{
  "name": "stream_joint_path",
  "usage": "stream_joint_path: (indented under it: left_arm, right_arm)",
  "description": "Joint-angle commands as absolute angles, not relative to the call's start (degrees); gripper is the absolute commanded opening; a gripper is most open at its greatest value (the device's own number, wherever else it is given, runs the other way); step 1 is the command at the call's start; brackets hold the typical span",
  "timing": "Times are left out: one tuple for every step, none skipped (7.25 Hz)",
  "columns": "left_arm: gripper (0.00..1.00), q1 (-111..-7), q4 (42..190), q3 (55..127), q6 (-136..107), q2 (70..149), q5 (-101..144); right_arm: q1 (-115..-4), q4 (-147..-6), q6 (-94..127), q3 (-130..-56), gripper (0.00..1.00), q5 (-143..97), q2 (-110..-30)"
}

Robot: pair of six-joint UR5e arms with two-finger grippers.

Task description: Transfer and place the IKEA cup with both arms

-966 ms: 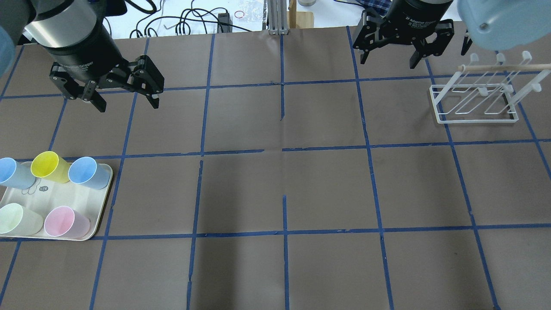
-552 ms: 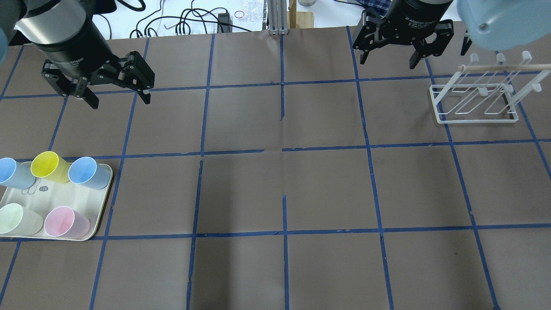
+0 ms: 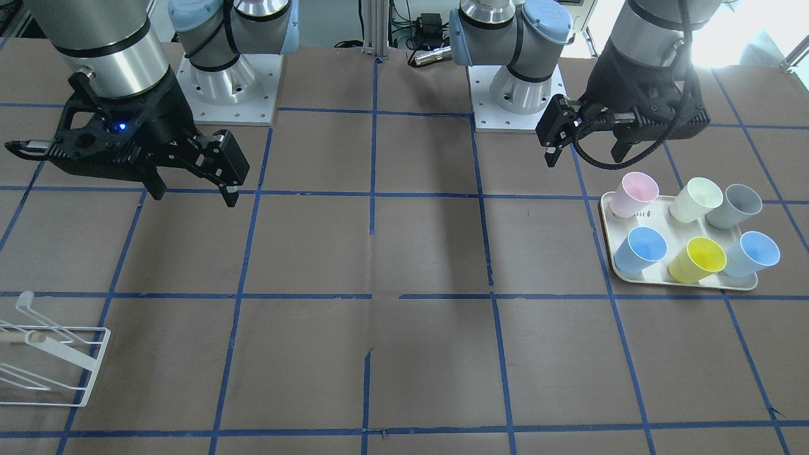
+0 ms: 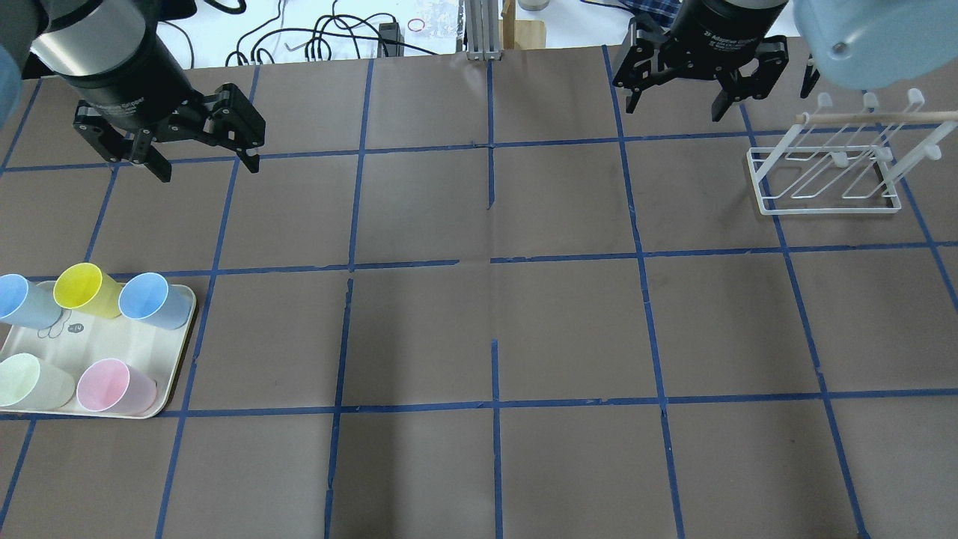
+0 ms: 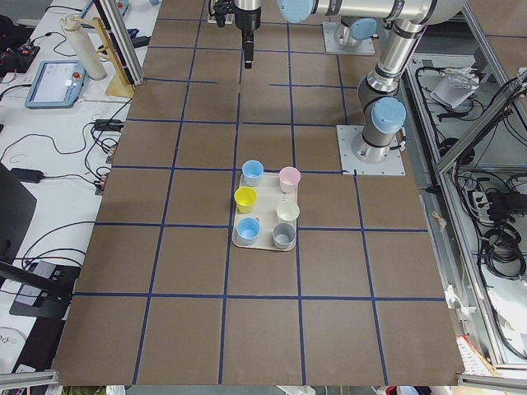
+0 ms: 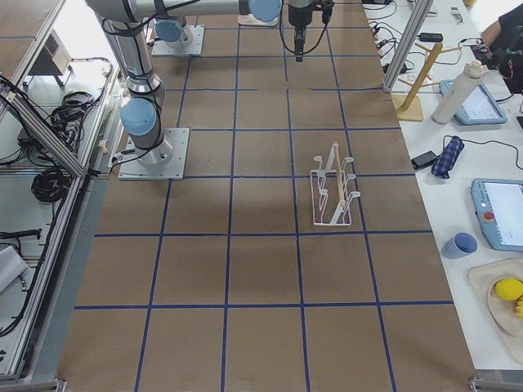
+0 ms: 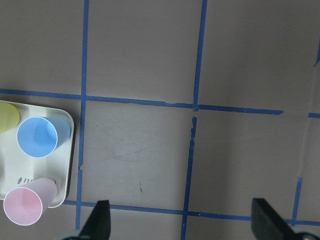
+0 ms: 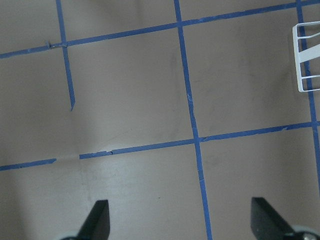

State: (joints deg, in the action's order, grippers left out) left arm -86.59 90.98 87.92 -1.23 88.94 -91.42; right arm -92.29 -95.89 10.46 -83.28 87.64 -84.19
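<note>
The IKEA cup (image 3: 752, 254) is the pale sky-blue tumbler at the outer front corner of the cream tray (image 3: 686, 282). In the overhead view the cup (image 4: 22, 299) stands at the left edge on the tray (image 4: 112, 352). My left gripper (image 4: 208, 168) is open and empty, above the table behind the tray, apart from all cups; it also shows in the front view (image 3: 583, 155) and its wrist view (image 7: 181, 225). My right gripper (image 4: 675, 108) is open and empty at the far right back, also in the front view (image 3: 194, 196).
The tray also holds a deeper blue cup (image 4: 153, 299), a yellow cup (image 4: 84, 288), a pink cup (image 4: 112, 385), a pale green cup (image 4: 30, 380) and a grey cup (image 3: 733, 205). A white wire rack (image 4: 823, 176) stands right of my right gripper.
My left gripper has shifted a little to the left and forward, still open. The right gripper, the cups and the rack have not moved.
</note>
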Motion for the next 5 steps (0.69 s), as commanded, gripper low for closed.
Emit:
stream_joint_path:
  left_arm:
    - [1.0,-87.9,90.8,88.0,-1.0,89.1,-91.5]
    - [1.0,-87.9,90.3,88.0,-1.0,89.2,-91.4]
    - [1.0,-87.9,90.3,88.1,-1.0,89.0,-91.4]
    - [1.0,-88.1,90.3,88.1,-1.0,89.2,-91.2]
    - [1.0,-87.8,90.4,87.9,-1.0,89.3,-91.1]
  right_arm:
    - [-92.3,-95.9,10.4,-83.4,1.0,87.7,-84.2]
    - [-92.3,-95.9,10.5,-83.4,1.0,87.6,-84.2]
    - [-92.3,-95.9,10.5,-83.5,1.0,87.6,-84.1]
    - [-92.3,-96.0,10.5,-83.5,1.0,87.6,-84.2]
    - [-92.1,-95.9,10.5,-83.4,1.0,87.6,-84.1]
